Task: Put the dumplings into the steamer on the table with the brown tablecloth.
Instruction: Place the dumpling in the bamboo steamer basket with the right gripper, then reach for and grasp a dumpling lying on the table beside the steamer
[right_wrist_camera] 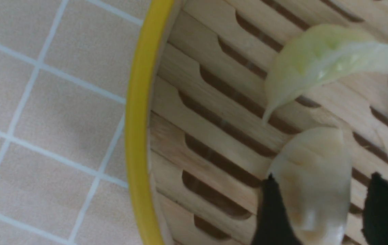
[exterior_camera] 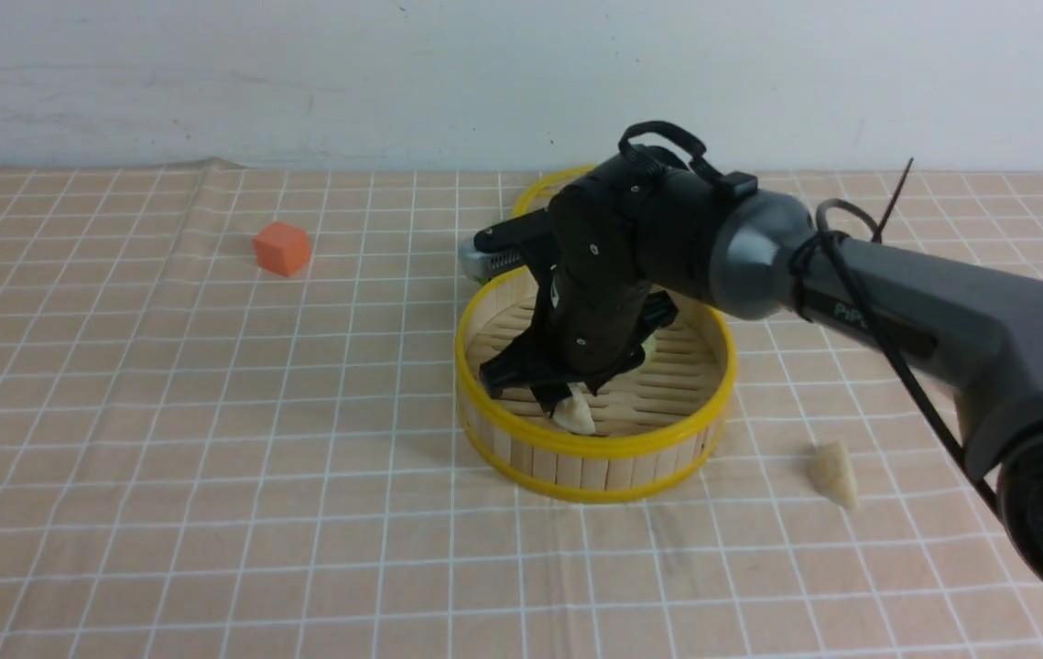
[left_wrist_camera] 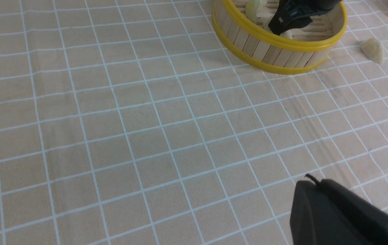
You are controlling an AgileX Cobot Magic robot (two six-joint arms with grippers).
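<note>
Desk under brown tablecloth (exterior_camera: 210, 458), white grid lines, slightly wrinkled. Steamer (exterior_camera: 594, 458) sits mid-desk.

Your right pincer (exterior_camera: 567, 389) reaches down inside the steamer, on the side nearest the desk's near edge. It reads as released: a beige dumpling (exterior_camera: 574, 414) lies between the fingers (right_wrist_camera: 270, 214) on the slatted floor. One finger is against it and the other stands clear, with bare slat showing between.

A pale green dumpling (right_wrist_camera: 320, 61) lies just beside the beige one on the steamer floor. You cannot tell whether the two touch.

Another beige dumpling (exterior_camera: 834, 476) is out on the cloth, apart from the steamer on the side toward the desk's right edge.

Orange cube (exterior_camera: 282, 248) sits toward the far left corner, well apart from the rest. A yellow rim (exterior_camera: 544, 192) shows behind the steamer, mostly hidden by your arm.

Your left pincer (left_wrist_camera: 313, 197) shows only as a dark tip above bare cloth. It is clenched, with nothing in it.
</note>
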